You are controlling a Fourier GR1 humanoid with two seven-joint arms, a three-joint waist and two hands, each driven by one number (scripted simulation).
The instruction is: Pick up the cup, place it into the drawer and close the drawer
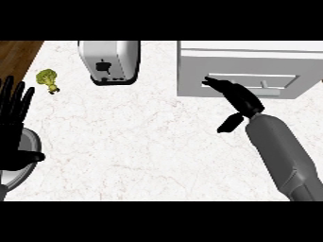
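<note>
A white drawer unit (262, 59) stands at the counter's back right, its drawer front (290, 81) flush with the box and carrying a pale handle (265, 84). My right hand (237, 97) stretches toward that front with straight fingers, the tips touching it left of the handle and the thumb hanging below. My left hand (4, 118) rests open at the left edge, fingers up. No cup shows plainly. A grey round rim (29, 142) peeks out behind the left hand, and I cannot tell what it is.
A silver toaster (110, 61) stands at the back centre. A small green broccoli floret (48, 79) lies at the back left. The white marble counter (136, 142) ends in brown wood floor at the upper left and right edge.
</note>
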